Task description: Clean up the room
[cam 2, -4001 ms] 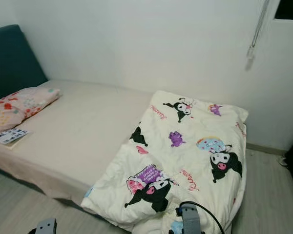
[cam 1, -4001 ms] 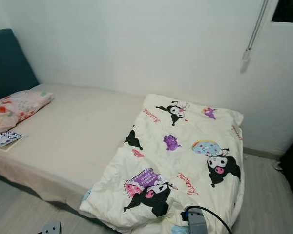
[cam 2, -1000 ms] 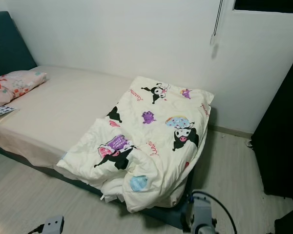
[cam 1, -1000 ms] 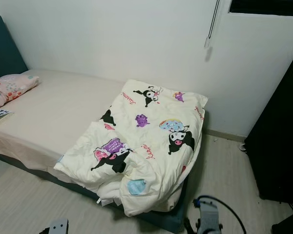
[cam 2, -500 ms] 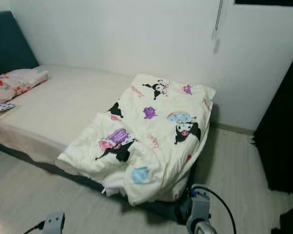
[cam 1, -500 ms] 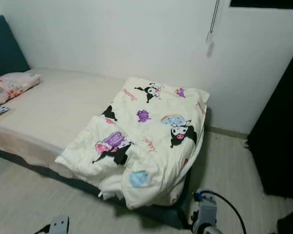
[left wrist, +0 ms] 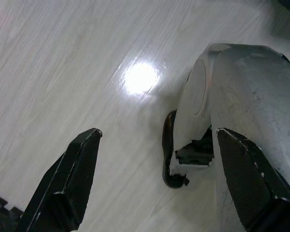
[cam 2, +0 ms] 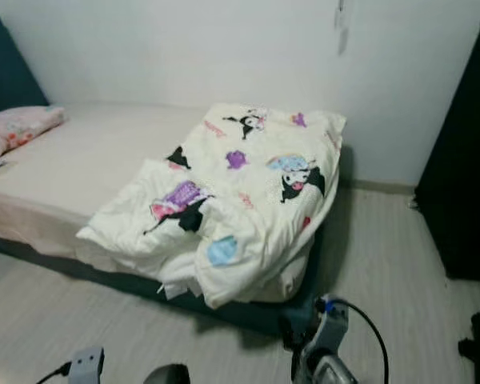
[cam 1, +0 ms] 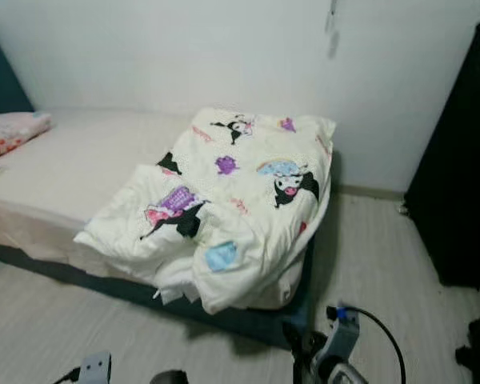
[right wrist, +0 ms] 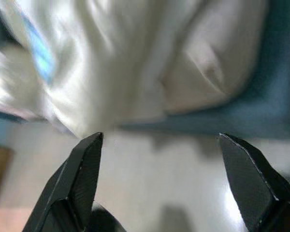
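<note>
Both grippers, left and right, are hanging open and empty, the right facing the quilt spilling off the bed, apparently awaiting tidying.

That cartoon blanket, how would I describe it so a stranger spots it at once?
Start at the low bed with the beige mattress against the white wall. At its foot end lies a crumpled cream quilt, spilling over the edge towards the floor. Unlike the pink floral pillow at the head, it carries black-and-purple cartoon figures.
</note>
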### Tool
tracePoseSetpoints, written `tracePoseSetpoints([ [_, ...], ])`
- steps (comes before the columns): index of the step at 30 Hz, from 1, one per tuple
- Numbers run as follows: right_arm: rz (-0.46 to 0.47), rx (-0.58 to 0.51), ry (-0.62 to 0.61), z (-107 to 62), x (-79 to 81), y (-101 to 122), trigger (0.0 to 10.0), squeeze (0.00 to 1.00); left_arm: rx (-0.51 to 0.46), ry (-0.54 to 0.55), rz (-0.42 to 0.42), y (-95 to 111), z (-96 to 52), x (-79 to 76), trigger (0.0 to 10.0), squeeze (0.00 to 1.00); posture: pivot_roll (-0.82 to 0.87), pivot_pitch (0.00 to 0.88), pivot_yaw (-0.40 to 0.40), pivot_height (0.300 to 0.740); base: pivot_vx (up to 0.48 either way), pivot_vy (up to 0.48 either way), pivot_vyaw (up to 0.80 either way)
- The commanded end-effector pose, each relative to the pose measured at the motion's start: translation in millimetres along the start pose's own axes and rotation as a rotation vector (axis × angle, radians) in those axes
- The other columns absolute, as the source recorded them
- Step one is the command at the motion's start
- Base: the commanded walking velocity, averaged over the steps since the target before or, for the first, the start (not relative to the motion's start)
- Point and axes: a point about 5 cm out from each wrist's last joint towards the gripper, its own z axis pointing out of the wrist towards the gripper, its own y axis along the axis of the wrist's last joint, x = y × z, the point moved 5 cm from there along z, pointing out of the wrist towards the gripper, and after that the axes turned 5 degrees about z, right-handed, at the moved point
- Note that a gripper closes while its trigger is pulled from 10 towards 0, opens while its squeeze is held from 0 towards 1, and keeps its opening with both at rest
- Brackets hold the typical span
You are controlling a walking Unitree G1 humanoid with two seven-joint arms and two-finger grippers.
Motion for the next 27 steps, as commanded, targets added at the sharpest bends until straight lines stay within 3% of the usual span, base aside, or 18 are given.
tracePoseSetpoints([
  [1,0.038,-0.04,0.067,5.9,13.1,10,10.0,0.0,-0.007,-0.004,0.01,3,-0.1,1.9,10.0,0.0,-0.07,0.004,0.051,0.54,0.0,0.0,0.0],
  [4,0.076,-0.088,0.165,10.3,30.0,24,10.0,0.0,-0.004,-0.001,0.017,1,-0.7,5.0,10.0,0.0,-0.07,0.017,0.054,0.525,0.0,0.0,0.0],
  [7,0.084,-0.093,0.196,11.9,36.1,27,10.0,0.0,-0.003,0.0,0.019,-1,-1.1,6.4,10.0,0.0,-0.07,0.021,0.054,0.515,0.0,0.0,0.0],
  [17,0.036,0.049,0.278,25.8,70.3,3,10.0,0.0,-0.026,-0.003,0.023,3,-2.4,14.1,10.0,0.0,-0.03,0.064,0.065,0.475,0.0,0.0,0.0],
  [22,0.034,0.078,0.303,31.1,84.7,-4,10.0,0.0,-0.13,-0.046,-0.048,30,-2.2,10.0,10.0,0.0,-0.01,0.081,0.065,0.455,0.0,0.0,0.0],
  [23,0.046,0.067,0.288,34.4,86.3,-1,10.0,0.0,-0.194,-0.07,-0.091,48,-2.9,7.4,10.0,0.0,0.0,0.094,0.067,0.445,0.0,0.0,0.0],
  [24,0.046,0.067,0.288,34.4,86.3,-1,10.0,0.0,-0.194,-0.07,-0.091,48,-2.9,7.4,10.0,0.0,0.0,0.094,0.067,0.445,0.0,0.0,0.0],
  [27,0.048,0.038,0.216,40.7,81.3,9,10.0,0.0,-0.333,-0.114,-0.158,89,-7.8,6.1,10.0,0.0,0.05,0.143,0.067,0.445,0.0,0.0,0.0],
])
